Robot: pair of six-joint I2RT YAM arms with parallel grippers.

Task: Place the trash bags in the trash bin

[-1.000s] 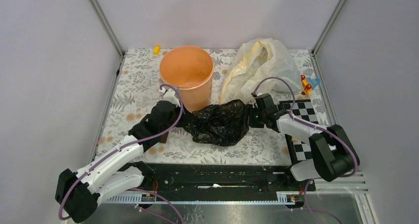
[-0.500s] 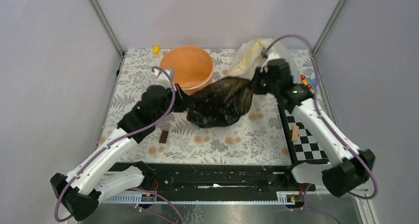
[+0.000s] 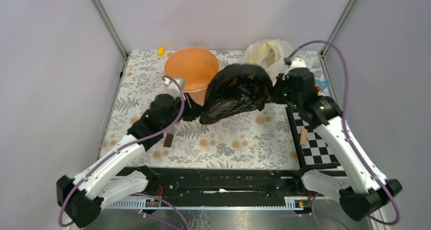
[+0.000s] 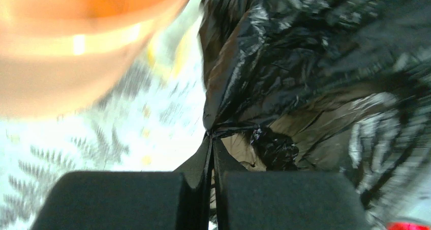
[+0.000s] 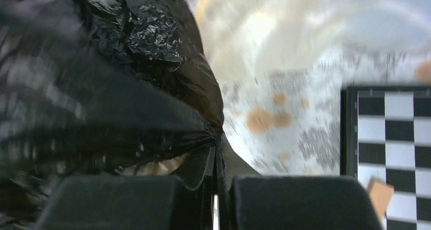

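Count: 1 black bag (image 3: 236, 90), 1 bin (image 3: 189, 67), 1 white bag (image 3: 270, 51), 2 tools.

Left tool (image 4: 212, 175): clenched on a gathered fold of the black bag at the bag's 8 o'clock corner.
Right tool (image 5: 219, 182): clenched on a pinched fold at the bag's 3 o'clock side.

The black bag hangs bunched between the two tools, just at the bin's 4 o'clock side, outside it. The bin stands at 11 o'clock on the tabletop (image 3: 228, 149) and the white bag lies at 1 o'clock.

Other items: 1 checkerboard (image 3: 317, 148) at 4 o'clock with 1 tan block (image 3: 304, 136) on it; 1 brown block (image 3: 168, 140) at 8 o'clock; 1 yellow piece (image 3: 161, 51) at the far edge.
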